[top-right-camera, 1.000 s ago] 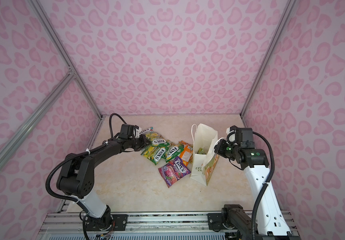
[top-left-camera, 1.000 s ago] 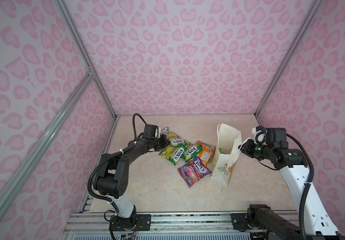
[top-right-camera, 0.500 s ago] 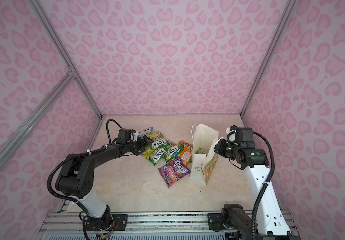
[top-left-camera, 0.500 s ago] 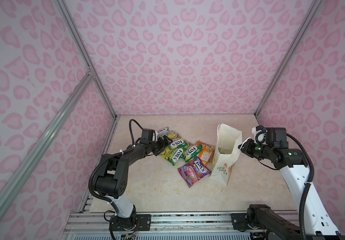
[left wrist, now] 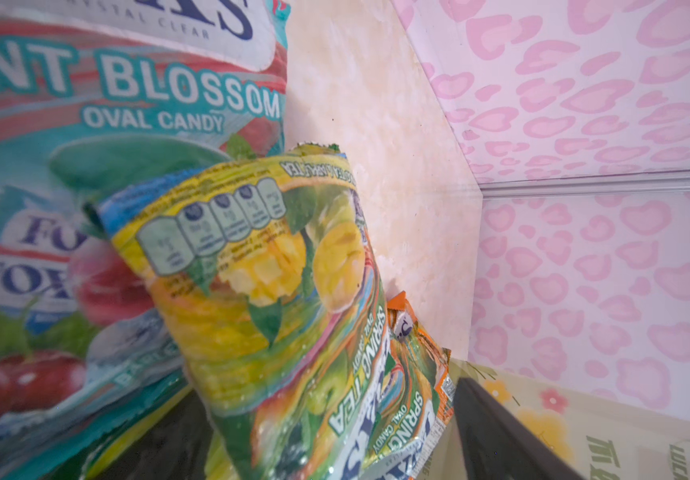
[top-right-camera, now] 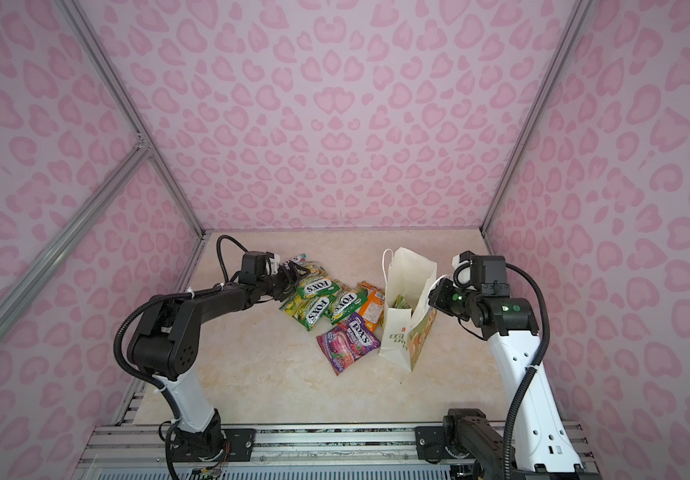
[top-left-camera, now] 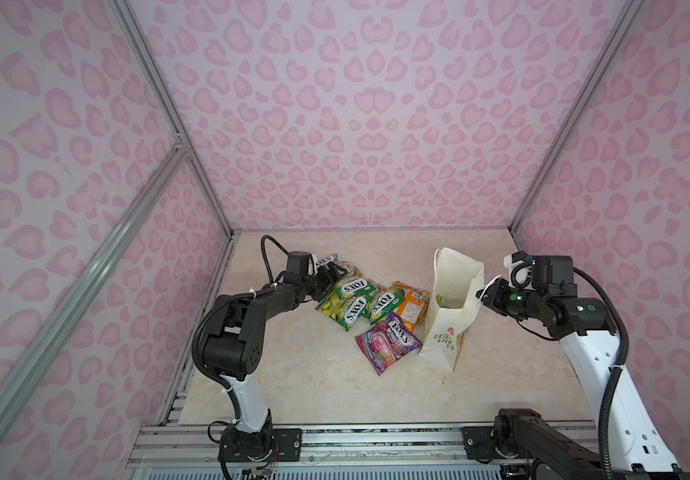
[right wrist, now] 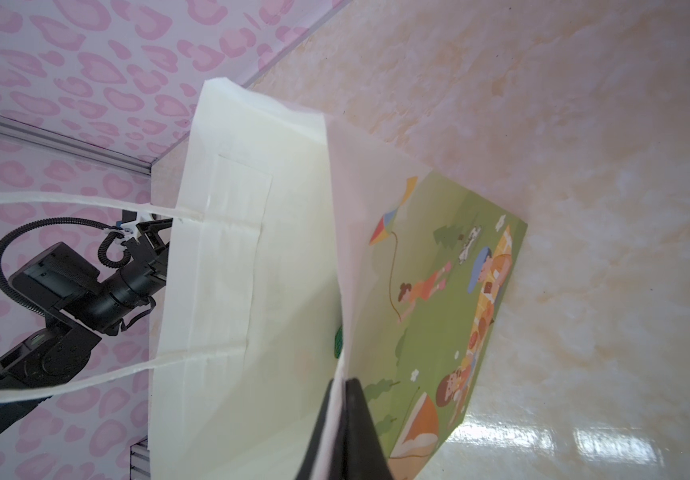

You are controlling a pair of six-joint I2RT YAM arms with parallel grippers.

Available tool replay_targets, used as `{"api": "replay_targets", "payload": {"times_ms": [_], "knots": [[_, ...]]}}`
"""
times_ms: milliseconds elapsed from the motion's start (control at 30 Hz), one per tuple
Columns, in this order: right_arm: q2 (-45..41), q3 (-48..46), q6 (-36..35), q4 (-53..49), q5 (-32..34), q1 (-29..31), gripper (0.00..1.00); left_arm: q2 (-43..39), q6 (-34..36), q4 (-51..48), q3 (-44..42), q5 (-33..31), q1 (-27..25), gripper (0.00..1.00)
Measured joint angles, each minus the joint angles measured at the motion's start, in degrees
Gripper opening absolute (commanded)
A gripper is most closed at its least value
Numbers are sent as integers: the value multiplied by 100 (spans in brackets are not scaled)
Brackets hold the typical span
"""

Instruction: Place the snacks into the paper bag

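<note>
Several FOX'S snacks lie in a heap on the floor: green-yellow pouches point(top-left-camera: 351, 287), an orange one point(top-left-camera: 411, 305), a purple one point(top-left-camera: 386, 343) and a teal one point(top-left-camera: 324, 262). My left gripper point(top-left-camera: 330, 274) is open at the heap's far left end. In the left wrist view a green-yellow pouch point(left wrist: 260, 266) stands between its spread fingers point(left wrist: 501, 436), with the teal pouch point(left wrist: 85, 124) beside it. The paper bag point(top-left-camera: 451, 324) stands upright to the right of the heap, with a green pouch point(top-left-camera: 445, 301) inside. My right gripper point(right wrist: 341, 386) is shut on the bag's rim point(right wrist: 335, 249).
Pink patterned walls point(top-left-camera: 376, 124) close in the floor on three sides. The left arm's black elbow point(top-left-camera: 231, 332) rises near the left wall. Metal rails point(top-left-camera: 335, 444) run along the front edge. The bag's handles point(right wrist: 64, 203) stick up.
My left gripper has gone from shut to open and has moved up to the green-yellow pouch at the heap's far left end. The right gripper and the bag have stayed put.
</note>
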Motion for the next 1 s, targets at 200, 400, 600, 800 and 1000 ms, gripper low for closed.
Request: {"api": "replay_targets", "payload": {"times_ms": [200,400,600,800,1000], "knots": [[-35,0,-9,-4,0,4,0,332,-284,387,28,129,0,85],[-39,0,-7,-7,-2,4,0,595,-428,627,160,234,-24,76],[-48,0,-4,-9,-2,0,0,901,-579,822,365,350,-48,65],[-76,-7,-4,-17,0,0,0,938,-730,898,520,476,-50,47],[-96,-42,-2,0,-2,0,0,748,-791,979,564,623,-50,37]]}}
